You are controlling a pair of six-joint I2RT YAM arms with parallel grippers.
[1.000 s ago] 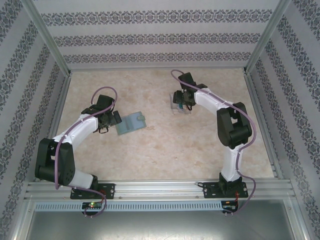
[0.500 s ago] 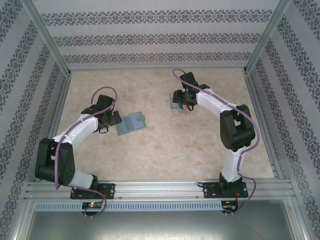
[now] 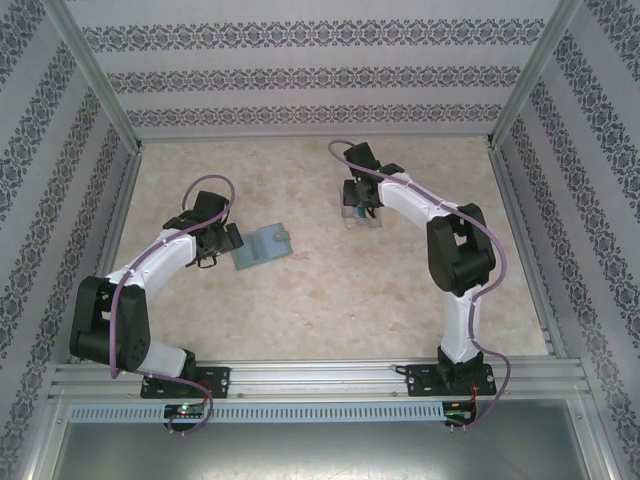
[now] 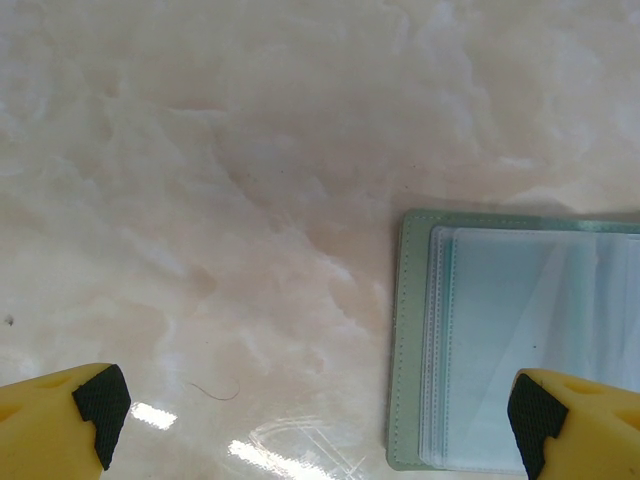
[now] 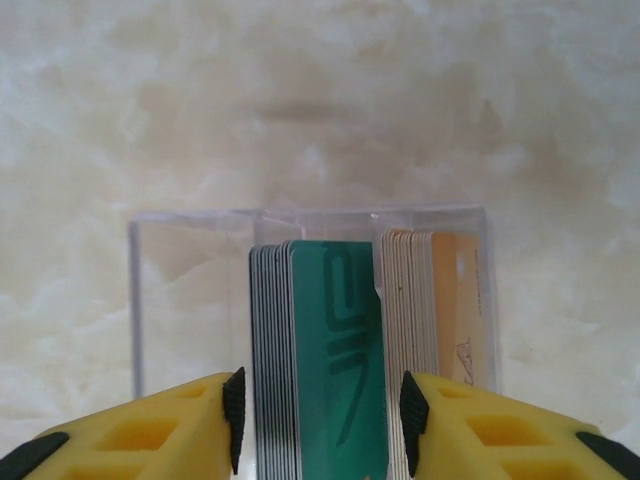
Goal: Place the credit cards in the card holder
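From my station, the left hand [image 4: 315, 405] hung low over the tabletop [image 4: 200, 150] with its two yellow fingers spread wide apart and nothing between them. The card holder [image 4: 520, 330] lay flat and opened out, just ahead of that hand and off toward its right finger. Its grey-green border and the clear sleeves inside faced up, and the finger's black tip overlapped its near edge in the wrist view. Well away from it, the right hand [image 5: 320, 420] was lowered over a clear box [image 5: 190, 300] standing on the tabletop. The cards stood on edge inside the box, packed side by side. That hand's fingers were partly apart and straddled a teal card [image 5: 335, 350] together with a thin stack of grey cards [image 5: 268, 350] on its left. Both pads sat very close to that bundle, but I could not tell whether they were pressing on it or only flanking it. Pale cards and a few orange cards [image 5: 455, 310] stood just outside the right finger, against the box's wall. The left part of the box held nothing I could make out.
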